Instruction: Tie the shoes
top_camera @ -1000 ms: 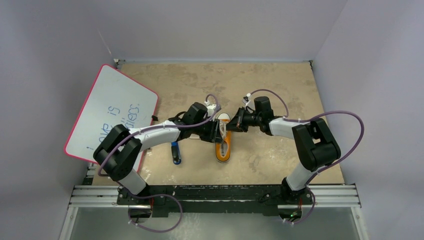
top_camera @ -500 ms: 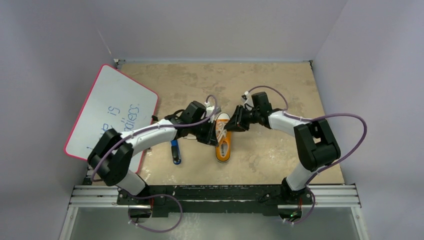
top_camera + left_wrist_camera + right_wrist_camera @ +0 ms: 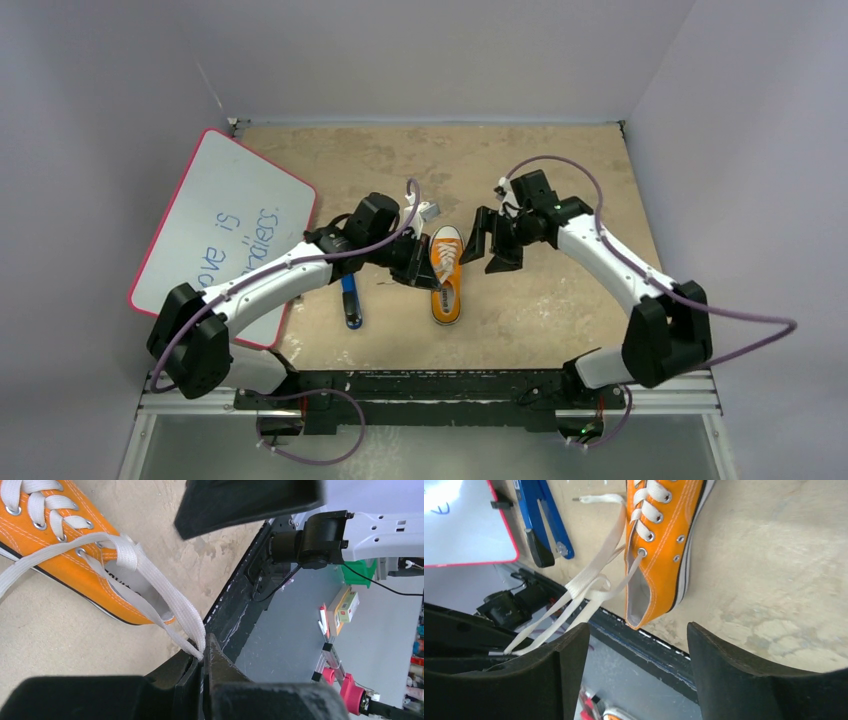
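One small orange sneaker (image 3: 446, 290) with a white toe cap lies mid-table, toe pointing away from the arm bases. My left gripper (image 3: 422, 270) sits at its left side, shut on a white lace (image 3: 170, 602) that runs taut from the eyelets of the shoe (image 3: 55, 550) into the closed jaws of the left gripper (image 3: 202, 656). My right gripper (image 3: 490, 247) hangs just right of the shoe, open, nothing between its fingers. In the right wrist view the right gripper (image 3: 636, 630) stands apart from the shoe (image 3: 664, 555), and the laces (image 3: 589, 580) stretch off to the left.
A blue-and-black stick (image 3: 351, 302) lies left of the shoe, also visible as the stick (image 3: 541, 522). A pink-edged whiteboard (image 3: 230, 230) leans at the table's left side. The black front rail (image 3: 430, 385) borders the near edge.
The right gripper has opened and pulled back to the right, off the shoe. The left gripper has shut on the lace and risen.
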Controlling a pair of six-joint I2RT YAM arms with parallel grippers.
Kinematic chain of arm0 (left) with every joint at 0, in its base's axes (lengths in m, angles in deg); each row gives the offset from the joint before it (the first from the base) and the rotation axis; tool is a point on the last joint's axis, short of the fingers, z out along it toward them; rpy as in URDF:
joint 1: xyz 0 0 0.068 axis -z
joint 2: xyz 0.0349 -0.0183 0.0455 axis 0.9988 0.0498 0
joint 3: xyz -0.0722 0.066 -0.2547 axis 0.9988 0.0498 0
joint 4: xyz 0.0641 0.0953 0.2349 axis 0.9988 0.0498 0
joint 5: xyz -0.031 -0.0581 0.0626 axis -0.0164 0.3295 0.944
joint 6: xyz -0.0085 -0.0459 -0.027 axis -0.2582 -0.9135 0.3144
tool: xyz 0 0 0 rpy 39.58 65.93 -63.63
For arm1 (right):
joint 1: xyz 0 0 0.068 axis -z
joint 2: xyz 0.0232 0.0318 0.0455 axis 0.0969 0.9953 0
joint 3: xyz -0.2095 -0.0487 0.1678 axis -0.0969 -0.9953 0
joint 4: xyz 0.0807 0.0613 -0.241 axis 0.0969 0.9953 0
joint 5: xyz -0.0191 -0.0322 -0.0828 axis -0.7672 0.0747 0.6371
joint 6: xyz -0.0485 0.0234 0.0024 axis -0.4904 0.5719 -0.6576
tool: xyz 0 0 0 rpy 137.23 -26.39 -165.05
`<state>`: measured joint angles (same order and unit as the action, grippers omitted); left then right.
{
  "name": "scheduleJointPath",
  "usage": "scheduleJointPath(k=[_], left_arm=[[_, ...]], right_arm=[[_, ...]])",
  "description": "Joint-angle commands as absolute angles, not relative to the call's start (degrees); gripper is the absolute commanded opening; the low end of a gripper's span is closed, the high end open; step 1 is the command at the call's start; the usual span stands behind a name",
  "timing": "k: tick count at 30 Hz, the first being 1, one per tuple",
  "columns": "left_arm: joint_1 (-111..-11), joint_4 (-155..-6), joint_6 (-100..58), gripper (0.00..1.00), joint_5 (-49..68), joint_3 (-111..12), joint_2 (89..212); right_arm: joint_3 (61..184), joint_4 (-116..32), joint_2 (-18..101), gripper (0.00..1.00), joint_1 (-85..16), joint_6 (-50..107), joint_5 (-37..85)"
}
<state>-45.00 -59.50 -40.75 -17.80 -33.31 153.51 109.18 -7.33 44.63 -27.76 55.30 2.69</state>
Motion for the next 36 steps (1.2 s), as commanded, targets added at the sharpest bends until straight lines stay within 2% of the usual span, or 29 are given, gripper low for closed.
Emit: scheduleJointPath(k=[1, 4, 8, 11, 17, 22, 31, 36], left_arm=[[-44.8, -62.4, -41.6, 0.0, -21.9, -35.9, 151.1], [-44.8, -62.4, -42.0, 0.0, -21.6, -37.3, 152.2], [-44.8, -62.7, -41.6, 0.0, -22.1, -38.1, 152.4], [-44.7, -61.0, -39.9, 0.0, -22.0, -38.3, 152.8], [-44.8, -60.9, -39.2, 0.0, -22.1, -37.2, 152.9], [-44.7, -60.9, -39.4, 0.0, -22.2, -37.0, 153.5], [-44.7, -61.0, -39.2, 0.0, -22.8, -36.7, 153.5], [-44.7, -60.6, -38.7, 0.0, -22.5, -36.6, 153.4]], right_arm=[[112.0, -0.9, 40.3, 0.75, -26.6, 54.4, 10.8], [114.8, 3.1, 43.1, 0.75, -26.6, 49.7, 10.0], [114.1, -5.9, 39.9, 0.71, -26.9, 59.6, 2.7], [111.1, -15.3, 38.7, 0.63, -29.1, 72.8, -1.3], [102.7, -24.4, 37.2, 0.5, -34.0, 87.4, -0.5], [97.6, -26.0, 34.8, 0.48, -35.6, 93.5, 0.4], [96.2, -31.2, 36.0, 0.43, -39.8, 99.4, -0.5], [95.3, -27.0, 32.4, 0.44, -40.0, 100.8, 1.6]])
